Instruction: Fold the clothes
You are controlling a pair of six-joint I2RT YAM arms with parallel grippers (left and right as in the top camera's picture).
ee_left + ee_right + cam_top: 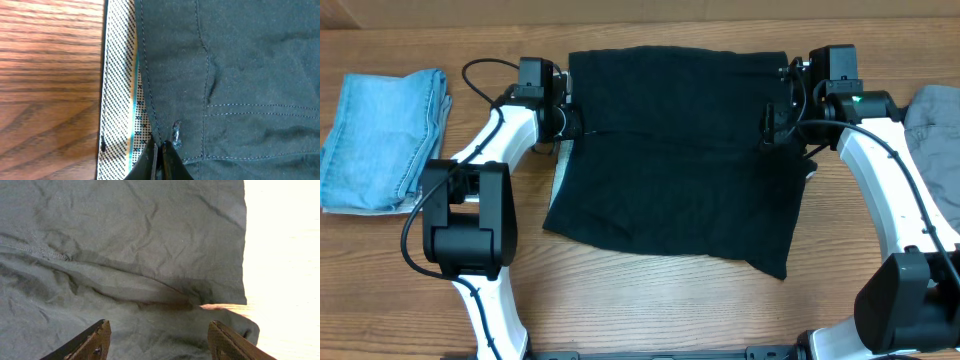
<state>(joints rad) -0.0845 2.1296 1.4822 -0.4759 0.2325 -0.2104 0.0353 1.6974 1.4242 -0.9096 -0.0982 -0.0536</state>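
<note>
Black shorts (pixel 670 150) lie spread flat between my two grippers, so I judge their fold is only starting. Outside the left gripper (pixel 160 150) the denim (pixel 380 140) looks already folded. Beyond the right gripper (pixel 159 326) a grey piece (pixel 935 120) waits. The shorts are wrinkled, and the pale dotted lining (pixel 120 75) shows at the waist. The left fingers are pressed together at that waist edge, and the right ones stand spread above the cloth.
</note>
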